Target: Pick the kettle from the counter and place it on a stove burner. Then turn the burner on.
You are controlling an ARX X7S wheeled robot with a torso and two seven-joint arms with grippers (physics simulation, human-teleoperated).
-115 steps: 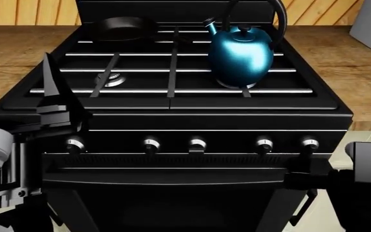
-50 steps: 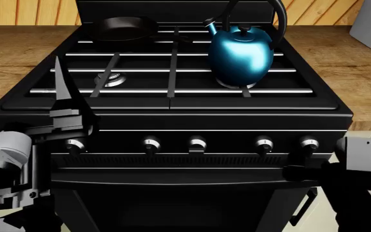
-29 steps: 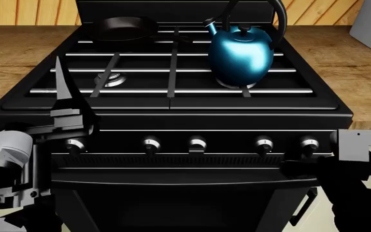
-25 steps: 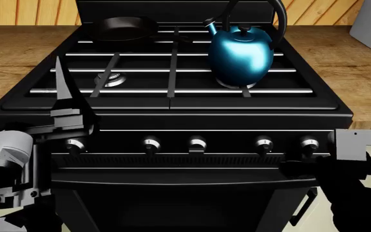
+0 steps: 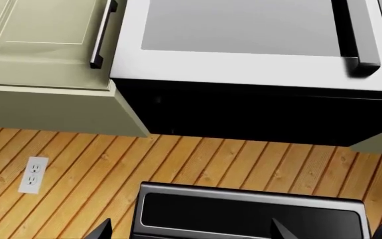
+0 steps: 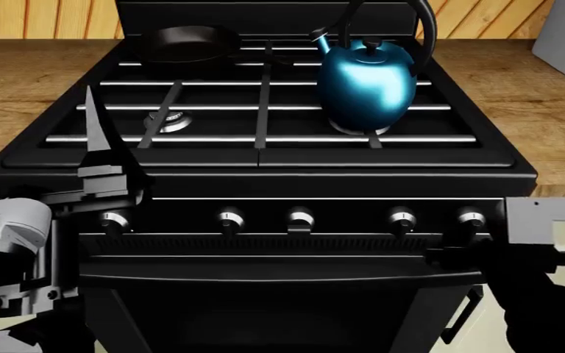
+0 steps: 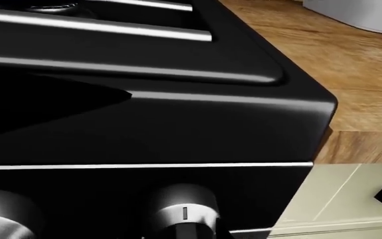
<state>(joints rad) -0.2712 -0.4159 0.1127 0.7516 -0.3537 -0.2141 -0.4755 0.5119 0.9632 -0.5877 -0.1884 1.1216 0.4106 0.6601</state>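
Fingers of the left gripper point(image 6: 101, 158) rise as two thin dark spikes set wide apart, at the left edge and left centre of the head view; nothing is seen in them. Right gripper point(image 6: 449, 255) sits low at lower right, dark fingers level in front of the knob row; its opening is unreadable.

Surface: black range point(image 6: 263, 165) fills mid-frame, brown wood counter point(image 6: 528, 118) on both sides, plank wall behind. Kettle point(image 6: 366, 84) stands upright on the grate over the front-right stove burner point(image 6: 361, 129). Another burner ring point(image 6: 170, 121) shows bare at front left. Frying pan point(image 6: 189, 43) sits at upper left.

Left wrist view: microwave point(image 5: 244, 50), cream cabinet point(image 5: 45, 45), wall outlet point(image 5: 33, 174). Right wrist view: rightmost knob point(image 7: 181, 211), close.
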